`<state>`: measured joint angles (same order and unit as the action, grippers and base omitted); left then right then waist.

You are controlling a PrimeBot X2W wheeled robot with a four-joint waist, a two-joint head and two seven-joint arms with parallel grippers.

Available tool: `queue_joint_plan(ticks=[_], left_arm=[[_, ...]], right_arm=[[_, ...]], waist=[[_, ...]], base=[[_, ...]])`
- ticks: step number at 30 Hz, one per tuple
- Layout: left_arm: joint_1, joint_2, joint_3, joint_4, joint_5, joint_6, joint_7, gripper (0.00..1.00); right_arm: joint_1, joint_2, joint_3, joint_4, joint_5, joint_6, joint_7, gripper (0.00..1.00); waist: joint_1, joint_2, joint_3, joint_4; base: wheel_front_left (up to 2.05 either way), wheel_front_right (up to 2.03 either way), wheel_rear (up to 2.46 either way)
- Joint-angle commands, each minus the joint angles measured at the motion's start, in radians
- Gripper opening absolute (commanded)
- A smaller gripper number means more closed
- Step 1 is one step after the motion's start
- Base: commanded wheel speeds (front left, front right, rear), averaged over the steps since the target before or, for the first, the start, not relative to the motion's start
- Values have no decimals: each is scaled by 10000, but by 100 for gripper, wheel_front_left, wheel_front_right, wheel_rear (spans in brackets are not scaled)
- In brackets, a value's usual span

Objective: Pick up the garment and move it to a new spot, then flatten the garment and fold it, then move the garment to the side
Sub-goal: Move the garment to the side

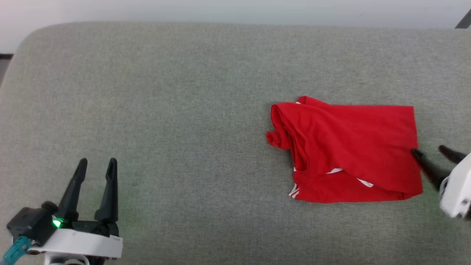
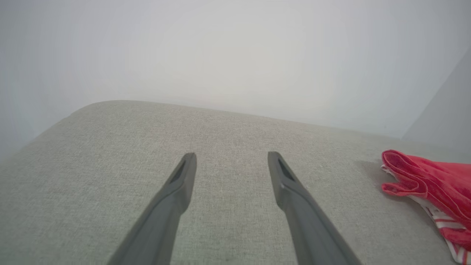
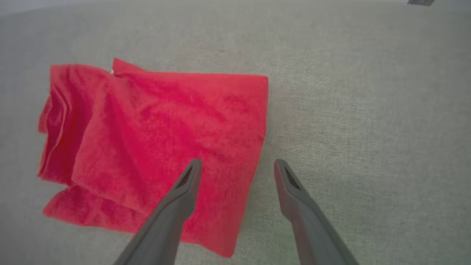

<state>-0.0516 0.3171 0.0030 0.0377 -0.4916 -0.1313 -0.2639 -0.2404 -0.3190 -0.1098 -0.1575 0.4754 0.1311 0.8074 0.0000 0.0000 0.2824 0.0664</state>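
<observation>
Red garment [image 1: 353,151] lies folded on grey cushion [image 1: 165,110].

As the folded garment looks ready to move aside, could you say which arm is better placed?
Likely right: the right tool, open, is at the edge of the garment; the left tool sits far away.

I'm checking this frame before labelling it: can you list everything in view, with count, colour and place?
garment: one, red with bits of white trim, roughly folded, lying right of centre on the cushion
cushion: one, grey fabric, spans the head view
wall: one, white, behind the cushion
left gripper: one, dark fingers, open, lower left over bare cushion
right gripper: one, dark fingers, open, straddling the garment's right edge, gripping nothing
</observation>
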Motion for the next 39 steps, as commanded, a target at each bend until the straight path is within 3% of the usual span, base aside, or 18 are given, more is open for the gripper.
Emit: queue_joint_plan(ticks=[1, 10, 18, 19, 20, 21, 29, 39], left_arm=[[-76, -37, -2, 9, -35, 14, 7, 100], [-356, -100, -90, 46, -142, 14, 7, 100], [-509, -180, -131, 70, -185, 14, 7, 100], [-526, -190, -151, 79, -190, 14, 7, 100], [-541, -196, -187, 92, -201, 14, 7, 100], [-549, -191, -213, 112, -209, 14, 7, 100], [-553, -82, -239, 184, -109, 14, 7, 100], [-768, 273, -585, -41, 118, 14, 7, 100]], right_arm=[[-290, -16, -139, 0, 75, -7, 264, 100], [-1080, 171, -760, 460, -278, -4, 3629, 100], [-931, 877, -1058, 1197, -654, -4, 3737, 100], [-887, 932, -966, 1274, -679, -4, 3650, 50], [-852, 1014, -924, 1390, -679, -4, 3503, 12], [-823, 1067, -895, 1490, -671, -4, 3381, 0], [-842, 949, -906, 1675, -250, -5, 2068, 0], [-650, 821, -1729, 1301, 224, -5, 775, 0]], waist=[[0, 0, 115, 95], [0, 0, 441, 475], [0, 0, 657, 674], [0, 0, 669, 680], [0, 0, 675, 687], [0, 0, 671, 688], [0, 0, 480, 418], [0, 0, 198, -576]], base=[[0, 0, 0], [0, 0, 0], [0, 0, 0], [0, 0, 0], [0, 0, 0], [0, 0, 0], [0, 0, 0], [0, 0, 0]])
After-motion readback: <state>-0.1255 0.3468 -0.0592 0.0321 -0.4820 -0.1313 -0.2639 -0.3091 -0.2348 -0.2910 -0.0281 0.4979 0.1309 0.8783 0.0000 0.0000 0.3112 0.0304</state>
